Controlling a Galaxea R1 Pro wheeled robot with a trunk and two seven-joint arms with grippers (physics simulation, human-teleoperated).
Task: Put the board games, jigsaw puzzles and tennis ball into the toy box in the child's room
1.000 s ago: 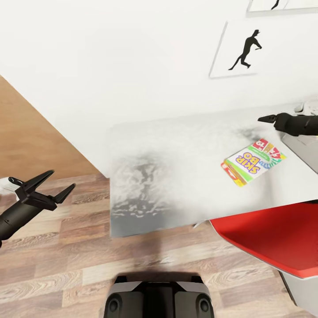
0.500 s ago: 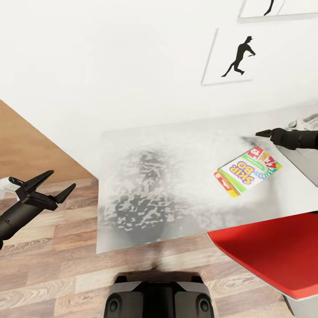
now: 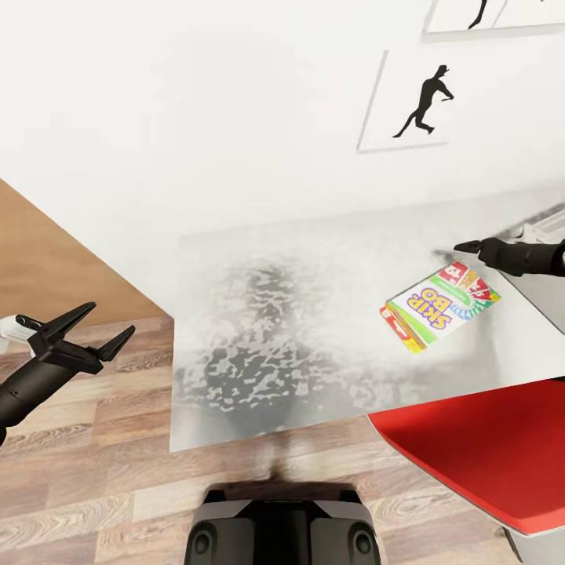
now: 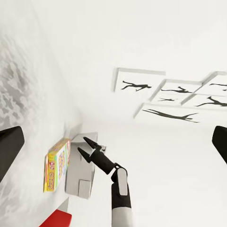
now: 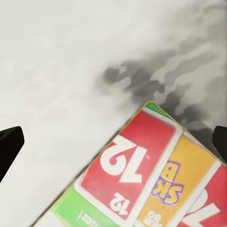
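Holding the left pincer (image 3: 110,318) wide apart and empty, out over the floor (image 3: 94,471) off the counter (image 3: 298,259) end, well apart from the work; probably parking it there to avoid knocking anything. Reaching with the right pincer (image 3: 463,248) low over the counter, just beside the far corner of the game (image 3: 439,306), apparently lining up a grab. From the head view, not telling how far that pincer is spread. Seeing the game lying flat on the counter, near what is probably the toy box (image 3: 545,294) at the right edge, with a red chair (image 3: 471,439) pushed in below.

Looking along the left wrist: showing two dark fingertips far apart at the edges with nothing between. Also showing the right pincer from the side, spread wide apart, empty, pointing down beside the game and the grey toy box. Catching framed silhouette prints (image 4: 137,85) on the white wall.

Looking along the right wrist: showing the red "12" corner of the game directly ahead and close, fingertips set wide at either edge, not touching it. Judging the step as closing in on the game's edge; calling next for lowering and straddling that thin corner, risking a slide across the smooth counter.
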